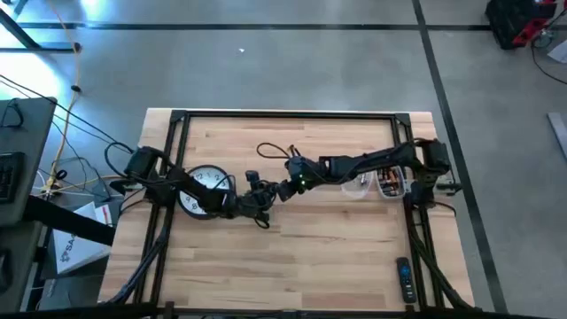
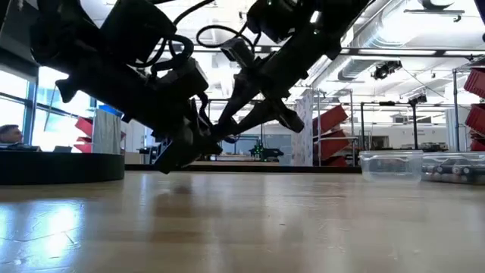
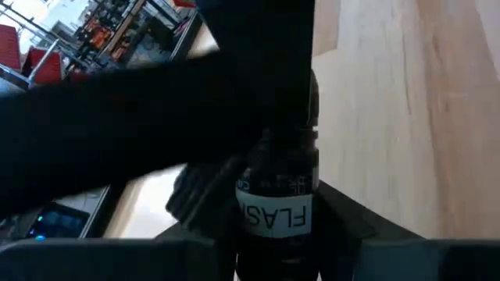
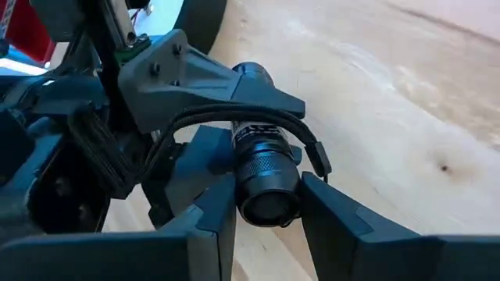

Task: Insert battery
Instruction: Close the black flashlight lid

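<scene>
Both grippers meet on a flashlight above mid-table.

From above, the left gripper [image 1: 252, 199] and right gripper [image 1: 285, 188] merge near the clock [image 1: 202, 189]. Only the wrist views show the flashlight [image 4: 262, 176]: left fingers [image 3: 344, 218] clamp its labelled body, right fingers [image 4: 207, 211] flank its end. Batteries sit in a tray [image 1: 391, 183] far right.

Bright overhead light, blurred wrist views

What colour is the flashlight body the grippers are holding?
Black, with a white label; the flashlight shows best in the right wrist view.
</scene>
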Available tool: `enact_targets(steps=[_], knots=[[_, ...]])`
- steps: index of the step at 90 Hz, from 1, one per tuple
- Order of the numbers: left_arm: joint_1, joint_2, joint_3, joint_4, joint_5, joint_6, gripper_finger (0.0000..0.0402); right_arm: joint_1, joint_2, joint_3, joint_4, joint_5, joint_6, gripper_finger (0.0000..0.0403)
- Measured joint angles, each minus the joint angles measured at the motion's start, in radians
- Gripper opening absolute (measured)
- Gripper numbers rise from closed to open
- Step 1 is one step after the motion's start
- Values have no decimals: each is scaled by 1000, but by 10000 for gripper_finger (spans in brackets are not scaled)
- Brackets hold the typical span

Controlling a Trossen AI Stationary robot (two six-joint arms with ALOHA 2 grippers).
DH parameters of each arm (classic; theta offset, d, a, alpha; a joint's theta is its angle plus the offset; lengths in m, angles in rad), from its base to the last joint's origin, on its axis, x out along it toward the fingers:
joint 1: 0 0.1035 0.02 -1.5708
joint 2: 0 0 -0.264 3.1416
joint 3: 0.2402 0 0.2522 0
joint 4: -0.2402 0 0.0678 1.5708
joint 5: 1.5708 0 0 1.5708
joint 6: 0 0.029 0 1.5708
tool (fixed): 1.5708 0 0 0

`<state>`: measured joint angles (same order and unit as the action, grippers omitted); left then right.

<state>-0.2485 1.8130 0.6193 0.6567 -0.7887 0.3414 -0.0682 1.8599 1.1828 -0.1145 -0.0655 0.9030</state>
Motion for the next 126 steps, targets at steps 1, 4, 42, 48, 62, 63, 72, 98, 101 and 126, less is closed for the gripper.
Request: enact_targets(steps=[1, 4, 42, 48, 62, 63, 72, 98, 101, 126], knots=[[0, 0, 0, 0, 3, -1, 99, 0, 0, 0, 0, 0, -4, 109], [0, 0, 1, 2, 25, -8, 99, -2, 1, 0, 10, 0, -20, 117], [49, -81, 2, -165, 423, -176, 99, -6, -140, 0, -13, -65, -518, 216], [73, -80, 2, -152, 517, -189, 99, 29, -173, 0, -32, -43, -668, 215], [125, -80, 2, -117, 652, -249, 99, 153, -184, 1, -91, 32, -1003, 205], [128, -80, 2, -115, 662, -255, 99, 163, -181, 1, -95, 42, -1022, 205], [150, -80, 1, -117, 749, -302, 99, 240, -154, 1, -117, 178, -1194, 200], [147, -79, 0, -80, 870, -306, 99, 358, -98, 0, -114, 388, -1528, 177], [148, -79, 0, -72, 870, -305, 99, 363, -87, 0, -112, 398, -1559, 172], [149, -78, -1, -67, 867, -296, 99, 359, -44, 0, -103, 415, -1621, 139]])
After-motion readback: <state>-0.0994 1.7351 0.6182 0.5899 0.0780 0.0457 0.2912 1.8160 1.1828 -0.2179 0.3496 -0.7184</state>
